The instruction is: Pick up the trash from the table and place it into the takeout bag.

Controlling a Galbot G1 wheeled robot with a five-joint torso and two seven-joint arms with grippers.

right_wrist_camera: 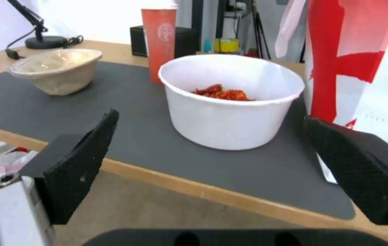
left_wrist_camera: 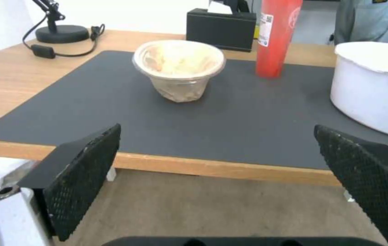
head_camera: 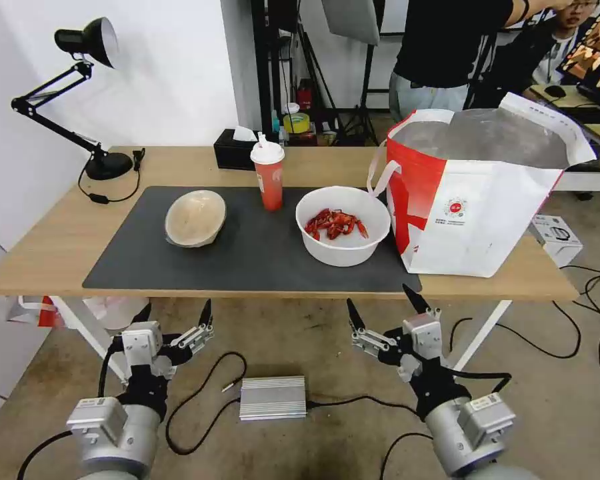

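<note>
Centrally, round white plastic bowl (head_camera: pixel 343 227), ragged-rimmed.

White bowl of crayfish shells ahead

The right gripper (right_wrist_camera: pixel 212 160), fingers spread wide, hangs off the table's (right_wrist_camera: pixel 230 198) near edge facing the white plastic bowl (right_wrist_camera: pixel 230 112).

I observe a light-wood counter (head_camera: pixel 60 247) on white legs, bearing a dark grey mat (head_camera: pixel 260 250) with a tilted beige pulp bowl (head_camera: pixel 195 218), red cup (head_camera: pixel 268 177) and white bowl of crayfish shells (head_camera: pixel 343 227), plus a black lamp (head_camera: pixel 107 163), black tissue box (head_camera: pixel 233 152) and takeout bag (head_camera: pixel 473 193).
</note>
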